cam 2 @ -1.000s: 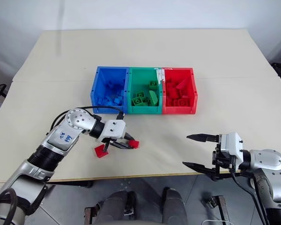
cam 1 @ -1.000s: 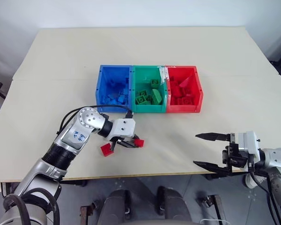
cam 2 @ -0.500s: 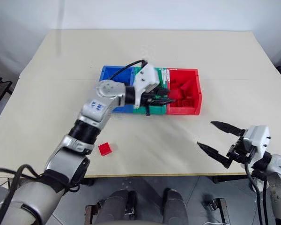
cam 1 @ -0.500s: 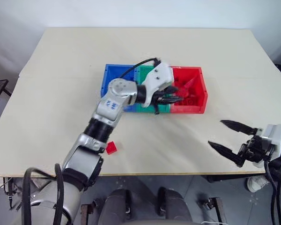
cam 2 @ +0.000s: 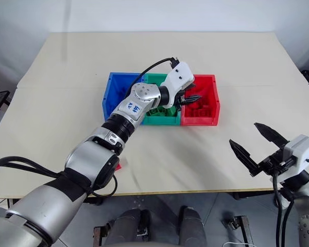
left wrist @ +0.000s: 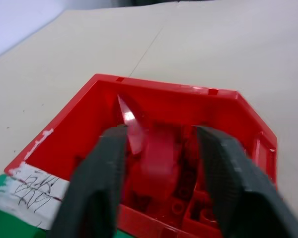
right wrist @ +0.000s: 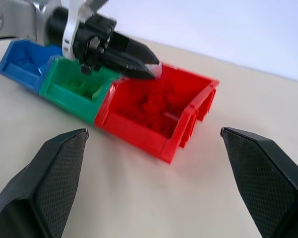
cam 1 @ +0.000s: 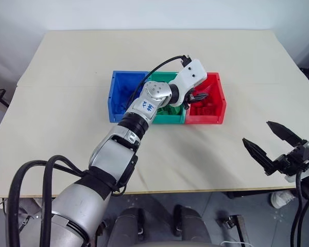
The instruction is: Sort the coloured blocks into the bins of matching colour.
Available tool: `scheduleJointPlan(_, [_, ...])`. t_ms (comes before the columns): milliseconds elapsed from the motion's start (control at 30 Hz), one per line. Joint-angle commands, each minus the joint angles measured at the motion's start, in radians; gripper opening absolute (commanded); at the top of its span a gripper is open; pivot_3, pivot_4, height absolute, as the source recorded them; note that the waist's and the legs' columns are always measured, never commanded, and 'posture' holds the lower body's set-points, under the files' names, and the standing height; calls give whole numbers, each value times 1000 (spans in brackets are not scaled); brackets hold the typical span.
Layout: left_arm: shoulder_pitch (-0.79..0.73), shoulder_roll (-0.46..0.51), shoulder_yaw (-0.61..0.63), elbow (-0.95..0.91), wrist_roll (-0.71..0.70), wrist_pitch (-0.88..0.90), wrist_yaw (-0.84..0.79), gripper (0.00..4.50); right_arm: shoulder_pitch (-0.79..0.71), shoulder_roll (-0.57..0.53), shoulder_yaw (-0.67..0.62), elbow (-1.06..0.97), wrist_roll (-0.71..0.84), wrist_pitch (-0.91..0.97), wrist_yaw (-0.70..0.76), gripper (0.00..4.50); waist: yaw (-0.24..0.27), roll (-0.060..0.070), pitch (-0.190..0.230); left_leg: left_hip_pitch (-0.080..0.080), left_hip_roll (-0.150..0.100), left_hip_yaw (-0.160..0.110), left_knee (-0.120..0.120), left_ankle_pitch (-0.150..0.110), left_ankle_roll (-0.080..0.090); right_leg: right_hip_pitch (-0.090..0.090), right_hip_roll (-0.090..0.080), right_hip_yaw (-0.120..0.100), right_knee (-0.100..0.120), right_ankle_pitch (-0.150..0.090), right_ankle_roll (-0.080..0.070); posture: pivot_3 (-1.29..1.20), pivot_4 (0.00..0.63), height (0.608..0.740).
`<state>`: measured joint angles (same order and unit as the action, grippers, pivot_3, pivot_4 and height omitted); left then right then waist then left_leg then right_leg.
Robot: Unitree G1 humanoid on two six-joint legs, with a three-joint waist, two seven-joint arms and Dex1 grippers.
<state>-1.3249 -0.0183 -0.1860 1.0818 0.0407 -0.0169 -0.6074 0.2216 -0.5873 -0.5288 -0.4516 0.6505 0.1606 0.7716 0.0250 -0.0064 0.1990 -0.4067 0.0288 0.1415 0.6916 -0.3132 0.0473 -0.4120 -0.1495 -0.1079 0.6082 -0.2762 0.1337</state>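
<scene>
Since a second ago my left tool (left wrist: 159, 163) has swung up from the near desk (cam 1: 67, 62), where it was closed on a red block, and now hangs over the red bin (cam 1: 220, 98). Its fingers (left wrist: 102, 178) stand partly spread, and in the wrist view a blurred red block (left wrist: 159, 153) sits between them, apparently dropping or just let go; I cannot tell whether they touch it. I judge the tool is held above the bin's open top so the block falls among the red pieces already there.

My right tool (cam 2: 257, 149) has lifted a little and waits wide open, holding nothing, well off to the right of the bins, clear of the left arm's path.

One more red block (cam 2: 117, 165) lies on the desk under the left arm, mostly hidden by it. That arm also covers much of the green bin (cam 1: 159, 77) and part of the blue bin (cam 1: 116, 95), so their contents are hard to make out.
</scene>
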Motion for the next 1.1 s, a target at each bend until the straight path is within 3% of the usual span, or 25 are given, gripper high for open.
scheduleJointPlan(33, [-21, 3, 18, -14, -3, -52, -32, 3433, -25, -4, 18, -36, 19, 4, -5, 4500, 2, 0, 0, 0, 0, 0, 0, 0, 0, 0, 0, 0, 0, 0, 0, 0, 150, 740])
scheduleJointPlan(167, [63, 79, 37, -120, -28, -111, -139, 4464, -67, -29, 63, -10, 8, -5, 49, 4500, -4, 0, 0, 0, 0, 0, 0, 0, 0, 0, 0, 0, 1, 0, 0, 0, 150, 740])
scheduleJointPlan(500, [540, 449, 157, -723, -262, -101, -505, 4464, -225, -76, 203, 137, -21, -34, 233, 4500, -29, 1, 0, 1, 2, 1, 1, 0, -1, -1, 0, 1, 9, 0, 0, 0, 150, 740])
scheduleJointPlan(633, [781, 602, 266, -982, -370, 28, -517, 4464, -302, -79, 266, 213, -37, -59, 319, 4500, -29, 1, 0, 2, 2, 1, 2, -1, -1, -1, 0, 1, 10, 0, 0, 0, 150, 740])
scheduleJointPlan(733, [945, 659, 372, -1118, -439, 93, -473, 4464, -345, -83, 300, 252, -41, -74, 387, 4500, -22, 1, 0, 2, 2, 0, 2, -1, -1, 0, -1, 1, 11, 0, 0, 0, 150, 740])
scheduleJointPlan(933, [1288, 736, 630, -1196, -463, 123, -389, 4464, -410, -103, 383, 311, -56, -88, 527, 4500, -31, 0, 0, 3, 2, -1, 2, -2, -2, 1, -1, 0, 10, 0, 0, 0, 150, 740])
scheduleJointPlan(1100, [1462, 792, 715, -1180, -480, 120, -456, 4464, -457, -103, 411, 366, -75, -104, 582, 4500, -28, 0, 0, 3, 3, 0, 2, -4, -3, -1, -2, 0, 7, 0, -1, 0, 150, 740])
